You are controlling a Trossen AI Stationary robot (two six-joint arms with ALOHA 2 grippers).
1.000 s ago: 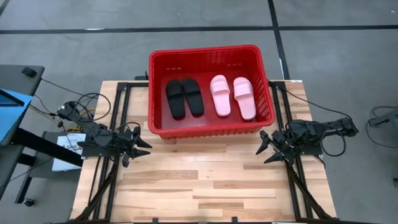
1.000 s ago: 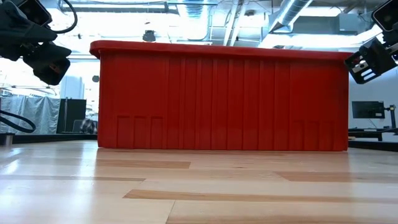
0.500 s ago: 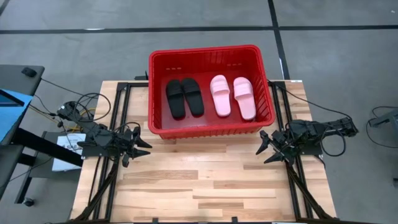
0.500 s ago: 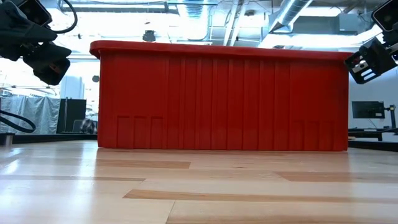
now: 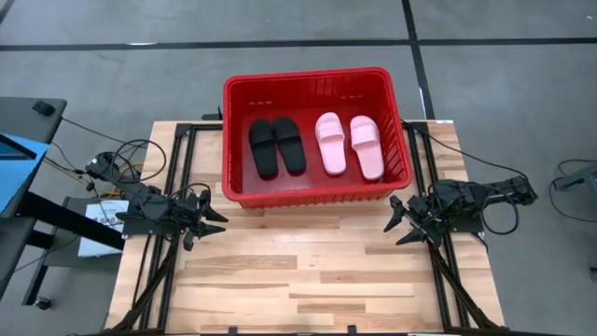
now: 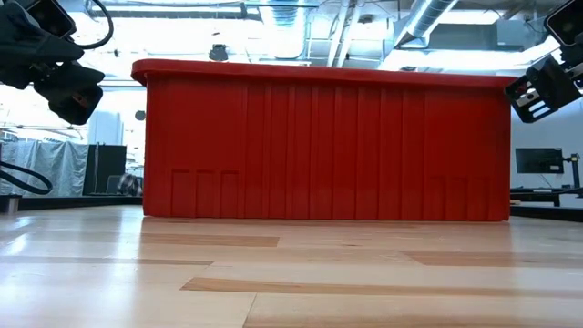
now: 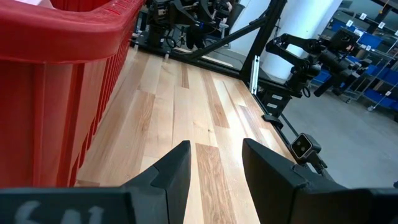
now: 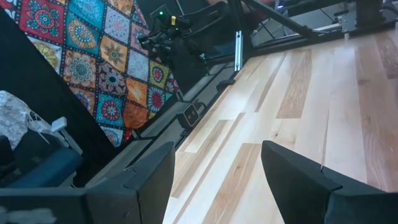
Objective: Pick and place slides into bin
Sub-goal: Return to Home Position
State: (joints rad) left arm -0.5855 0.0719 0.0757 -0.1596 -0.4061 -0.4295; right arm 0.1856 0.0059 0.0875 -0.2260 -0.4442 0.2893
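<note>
The red bin (image 5: 315, 82) stands at the far middle of the wooden table; in the low view its near wall (image 6: 328, 150) fills the middle. Inside, flat on its floor, lie two black slides (image 5: 276, 146) and two pale pink slides (image 5: 349, 144), side by side. My left gripper (image 5: 216, 222) hovers open at the table's left edge, near the bin's near left corner. My right gripper (image 5: 399, 224) hovers open at the table's right edge, near the bin's near right corner. Nothing sits between either pair of fingers (image 7: 214, 174) (image 8: 217, 168).
Bare wooden tabletop (image 5: 308, 271) stretches from the bin to the near edge. Black frame rails (image 5: 177, 168) run along both table sides. A patterned cloth (image 8: 93, 68) hangs beyond the table in the right wrist view. Cables (image 5: 121, 154) lie off the left edge.
</note>
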